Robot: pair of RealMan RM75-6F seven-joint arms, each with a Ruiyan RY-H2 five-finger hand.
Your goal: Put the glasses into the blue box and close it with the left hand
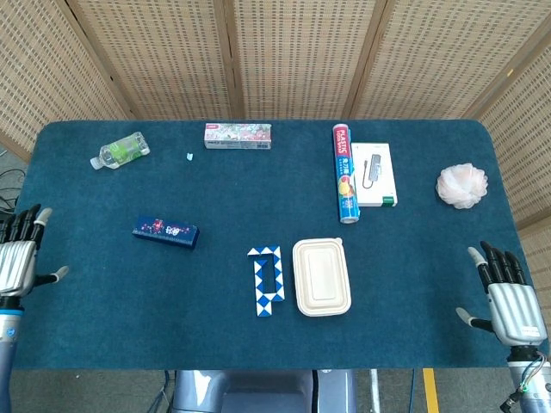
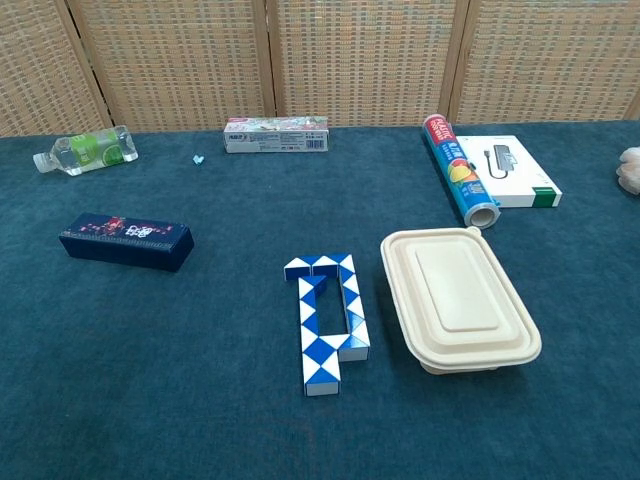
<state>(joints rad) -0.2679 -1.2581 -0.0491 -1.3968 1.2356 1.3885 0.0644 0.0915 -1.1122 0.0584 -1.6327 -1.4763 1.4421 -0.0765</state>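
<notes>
The dark blue box (image 1: 165,231) (image 2: 126,241) lies closed on the blue table cloth, left of centre, with nothing touching it. No glasses show in either view. My left hand (image 1: 17,264) hangs at the table's left edge, well to the left of the box, fingers spread and empty. At the front right corner my right hand (image 1: 508,297) is held open and empty too. The chest view shows neither hand.
A blue-white snake puzzle (image 1: 267,280) and a cream lunch box (image 1: 322,276) sit at front centre. Along the back lie a water bottle (image 1: 120,151), a toothpaste carton (image 1: 238,135), a wrap roll (image 1: 345,172), a white box (image 1: 374,174) and a pink puff (image 1: 461,185).
</notes>
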